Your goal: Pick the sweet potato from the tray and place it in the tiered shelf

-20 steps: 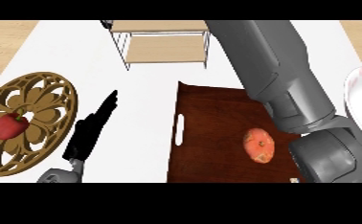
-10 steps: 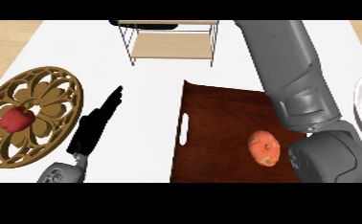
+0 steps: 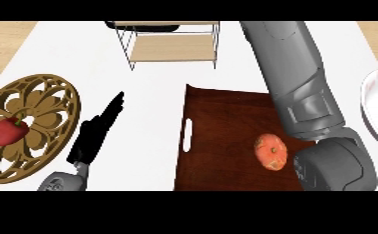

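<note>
On the near right part of the white counter (image 3: 155, 83) lies a dark brown rectangular wooden tray (image 3: 221, 128) with a slot handle cut along its left edge. The orange, rounded sweet potato (image 3: 270, 152) rests on the tray's right half, toward its near edge, with nothing holding it. The grey right forearm (image 3: 295, 78) crosses above the tray's right side, just beside the sweet potato. Its hand lies outside the view, so the state of its fingers cannot be told.

At the counter's far edge stands the tiered shelf of pale wood boards in a thin metal frame (image 3: 173, 48), well apart from the tray. The black left hand (image 3: 94, 135) sits left of the tray, fingers straight and holding nothing.

Near the counter's left edge is a round golden-brown openwork plate (image 3: 44, 103) with a red pepper (image 3: 10, 130) on it. A white plate's rim (image 3: 370, 103) shows at the right edge.
</note>
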Controlling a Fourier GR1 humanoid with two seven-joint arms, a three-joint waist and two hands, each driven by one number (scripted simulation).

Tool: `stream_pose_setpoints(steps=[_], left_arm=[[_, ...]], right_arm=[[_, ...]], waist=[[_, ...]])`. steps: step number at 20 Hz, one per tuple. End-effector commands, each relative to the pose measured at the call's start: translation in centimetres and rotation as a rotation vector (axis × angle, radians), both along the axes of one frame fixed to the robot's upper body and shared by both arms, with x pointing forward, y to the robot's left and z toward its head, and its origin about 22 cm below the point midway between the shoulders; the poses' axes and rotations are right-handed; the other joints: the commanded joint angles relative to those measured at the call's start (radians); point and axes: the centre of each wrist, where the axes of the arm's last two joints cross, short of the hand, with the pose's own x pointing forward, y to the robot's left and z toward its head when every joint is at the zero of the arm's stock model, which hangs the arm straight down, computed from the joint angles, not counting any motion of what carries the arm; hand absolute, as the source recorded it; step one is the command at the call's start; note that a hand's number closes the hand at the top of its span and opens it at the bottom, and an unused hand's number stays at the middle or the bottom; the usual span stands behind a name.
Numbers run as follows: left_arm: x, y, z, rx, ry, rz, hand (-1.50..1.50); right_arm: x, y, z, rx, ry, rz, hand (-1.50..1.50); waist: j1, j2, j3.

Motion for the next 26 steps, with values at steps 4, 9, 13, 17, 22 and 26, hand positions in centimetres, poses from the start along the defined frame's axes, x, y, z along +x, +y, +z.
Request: stream_pose_setpoints(steps=[4,9,13,17,22,26], left_arm=[[-1.7,2.1,-0.8,-0.017,0.03,0.083,0.0],[-1.9,3.0,-1.3,-0.005,0.03,0.115,0.0],[-2.1,4.1,-0.8,-0.002,0.043,0.121,0.0],[-3.3,2.8,-1.8,0.001,0.046,0.125,0.0],[-2.6,3.7,-0.2,0.006,0.022,0.11,0.0],[-1.7,1.8,0.9,-0.008,0.023,0.103,0.0]], right_arm=[[0.4,-3.5,-1.9,0.096,-0.019,-0.262,-1.5],[-0.8,-7.6,-3.9,0.061,0.035,-0.234,-1.5],[-3.0,-11.6,-4.8,0.004,0.03,-0.179,-1.5],[-6.4,-15.7,-5.7,-0.049,0.023,-0.151,-1.5],[-11.8,-18.0,-6.0,-0.093,0.016,-0.105,-1.5],[-14.4,-19.3,-3.7,-0.112,0.081,-0.119,-1.5]], waist=[[-0.068,-0.02,0.0],[-0.109,-0.032,0.0],[-0.126,-0.036,0.0],[-0.126,-0.036,0.0],[-0.102,-0.027,0.0],[-0.081,-0.019,0.0]])
